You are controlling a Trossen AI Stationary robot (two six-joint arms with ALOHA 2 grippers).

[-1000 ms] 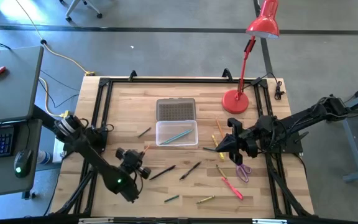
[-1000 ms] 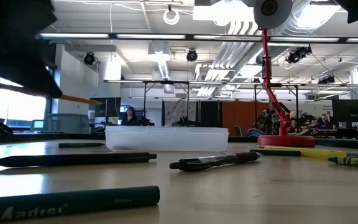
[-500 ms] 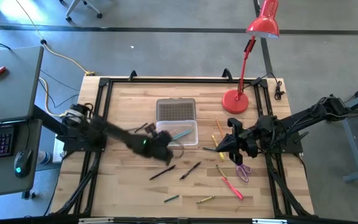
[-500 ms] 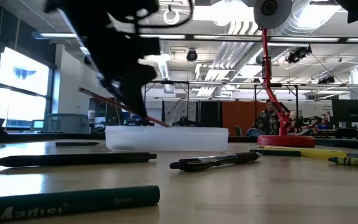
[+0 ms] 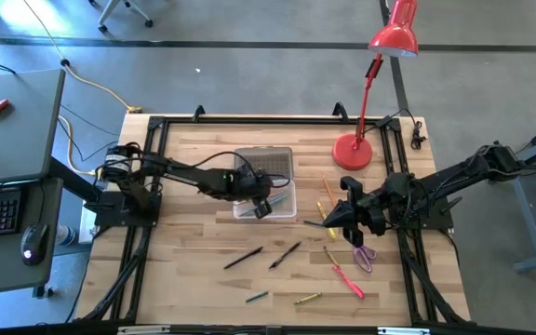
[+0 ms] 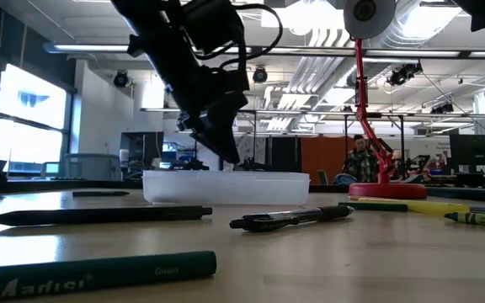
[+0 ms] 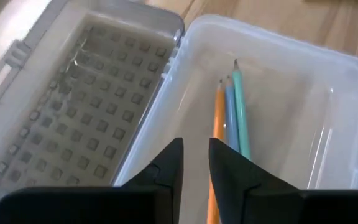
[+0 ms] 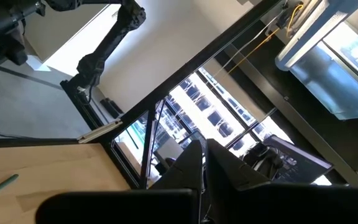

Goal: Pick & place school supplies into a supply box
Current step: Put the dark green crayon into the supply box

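Inside, supply box, orange pencil, two bluish pencils

Supply box: clear plastic; lid greyish, translucent, w/ grid of small squares. Inside: orange pencil, light-blue one, teal-green one. Desk lamp red. Scissors: purple handles. Near edge: dark green crayon w/ light lettering. Table: pale wood strips.
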